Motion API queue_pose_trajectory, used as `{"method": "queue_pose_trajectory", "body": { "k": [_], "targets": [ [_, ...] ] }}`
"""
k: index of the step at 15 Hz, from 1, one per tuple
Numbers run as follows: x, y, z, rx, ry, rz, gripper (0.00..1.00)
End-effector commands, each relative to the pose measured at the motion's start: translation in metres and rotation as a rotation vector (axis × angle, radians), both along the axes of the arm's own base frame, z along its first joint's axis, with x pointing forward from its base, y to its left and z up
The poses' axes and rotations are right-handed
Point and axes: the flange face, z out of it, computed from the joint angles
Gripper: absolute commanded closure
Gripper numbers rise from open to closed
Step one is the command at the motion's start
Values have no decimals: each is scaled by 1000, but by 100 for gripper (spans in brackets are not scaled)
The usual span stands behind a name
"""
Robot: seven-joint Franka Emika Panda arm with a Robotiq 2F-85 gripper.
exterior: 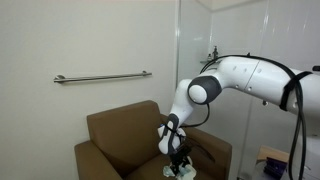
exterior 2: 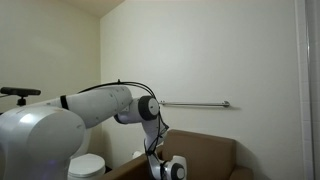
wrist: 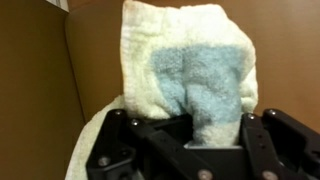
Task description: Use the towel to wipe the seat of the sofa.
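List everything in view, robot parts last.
sofa: one, brown, against the white wall below the rail.
rail: one, metal, horizontal on the wall.
towel: one, white with a blue patch, pinched in the gripper in front of brown upholstery.
white round object: one, white, low beside the sofa; too unclear to name.
arm: one, white with black joints, reaching down over the sofa.
gripper: one, black, shut on the towel.
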Motion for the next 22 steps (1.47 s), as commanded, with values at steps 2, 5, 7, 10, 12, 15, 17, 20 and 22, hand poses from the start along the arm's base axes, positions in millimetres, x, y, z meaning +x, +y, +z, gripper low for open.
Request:
{"method": "queue_pose_trajectory", "body": {
  "k": [2, 5, 7, 10, 12, 15, 17, 20, 22],
  "targets": [
    [45, 53, 63, 24, -157, 78, 95],
    [82, 88, 88, -24, -321, 140, 95],
    [100, 103, 90, -73, -393, 159, 95],
    [109, 109, 69, -140, -404, 144, 95],
    [102, 102, 41, -179, -373, 122, 95],
    [80, 84, -4, -169, -251, 79, 95],
    [66, 69, -27, -122, -164, 56, 95],
    [57, 47, -28, 12, -111, 29, 95],
    [52, 34, -16, 80, -81, 28, 95]
  ]
}}
